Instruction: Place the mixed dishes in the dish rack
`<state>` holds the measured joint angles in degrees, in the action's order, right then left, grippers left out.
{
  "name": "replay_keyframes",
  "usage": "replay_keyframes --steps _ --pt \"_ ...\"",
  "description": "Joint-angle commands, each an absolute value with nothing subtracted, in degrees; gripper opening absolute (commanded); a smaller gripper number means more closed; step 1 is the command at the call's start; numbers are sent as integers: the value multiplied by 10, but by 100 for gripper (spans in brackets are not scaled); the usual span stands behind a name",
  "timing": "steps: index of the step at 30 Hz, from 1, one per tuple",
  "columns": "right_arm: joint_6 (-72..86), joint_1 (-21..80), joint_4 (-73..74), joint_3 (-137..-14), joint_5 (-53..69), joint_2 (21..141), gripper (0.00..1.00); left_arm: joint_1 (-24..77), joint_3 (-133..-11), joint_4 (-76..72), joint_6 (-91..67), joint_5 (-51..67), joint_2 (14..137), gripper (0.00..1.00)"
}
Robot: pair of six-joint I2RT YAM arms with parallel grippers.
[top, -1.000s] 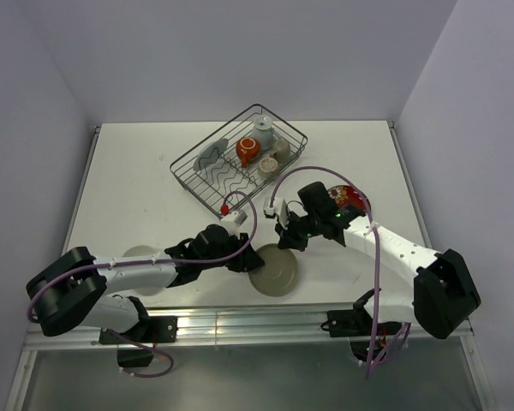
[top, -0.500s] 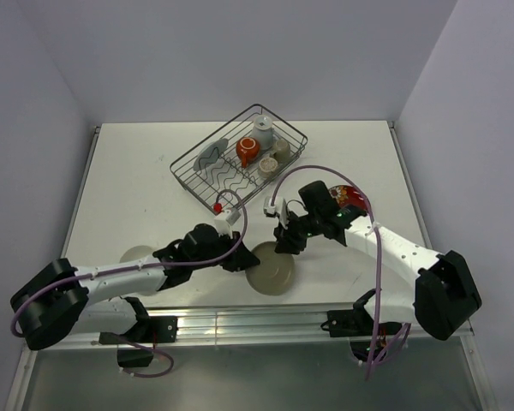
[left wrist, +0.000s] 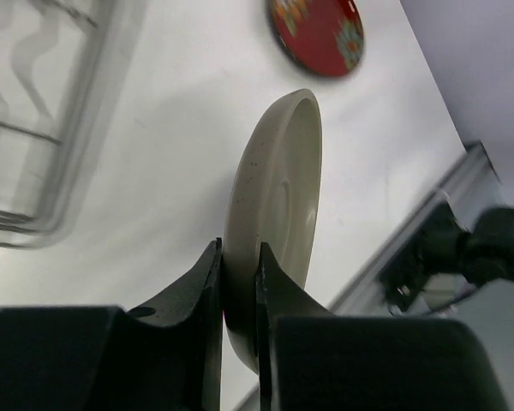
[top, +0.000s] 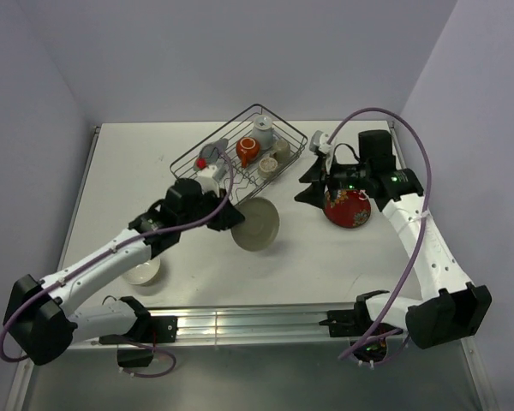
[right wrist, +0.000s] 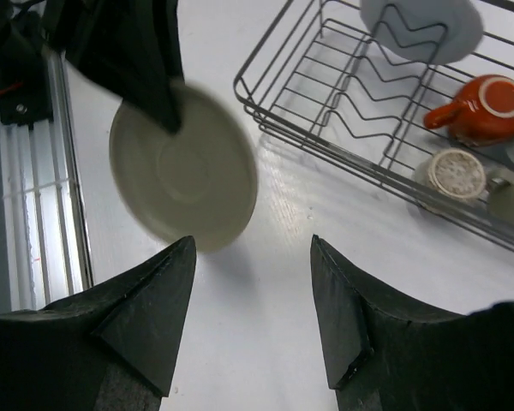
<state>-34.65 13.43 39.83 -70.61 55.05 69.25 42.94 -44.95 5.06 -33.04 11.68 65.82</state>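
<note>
Hanging clear of the table (top: 137,188) and tilted on edge, the olive-grey plate (top: 259,225) is now just beside the near side of the dish rack (top: 283,121), not inside it. A second ago it was held low near the table's front edge. The left end effector (left wrist: 238,257) is pinching its rim between both fingers, plain in the left wrist view. The right end effector (top: 308,187), which was down at that plate before, has pulled back to the right. It now hovers with fingers spread wide, holding nothing, just beside the red floral plate (top: 349,211) lying flat on the table. Three plates count in all: the held one, the red one, and one pale grey plate (top: 210,154) standing at the rack's left end. Also in the rack are one orange-red mug (top: 247,151) near the middle and three small cups (top: 270,163) grouped in its right half. The rack's near rim wire stands between the held plate and the wavy dividers. One cream bowl (top: 143,272) sits on the table at the front left, partly hidden under the left arm.
</note>
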Motion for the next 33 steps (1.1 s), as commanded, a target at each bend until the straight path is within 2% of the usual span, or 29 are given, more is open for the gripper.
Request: replay_keyframes --steps 1,7,14,25,33 --pt "-347 95 427 -700 615 672 63 368 -556 114 -249 114 644 0" --pt "-260 80 306 -568 628 639 63 278 -778 220 -134 81 740 0" --pt "-230 76 244 -495 621 633 63 241 -899 255 -13 29 848 0" --pt "-225 72 208 -458 617 668 63 242 -895 157 144 -45 896 0" --pt "-225 71 205 -454 616 682 62 243 -883 130 242 -29 923 0"
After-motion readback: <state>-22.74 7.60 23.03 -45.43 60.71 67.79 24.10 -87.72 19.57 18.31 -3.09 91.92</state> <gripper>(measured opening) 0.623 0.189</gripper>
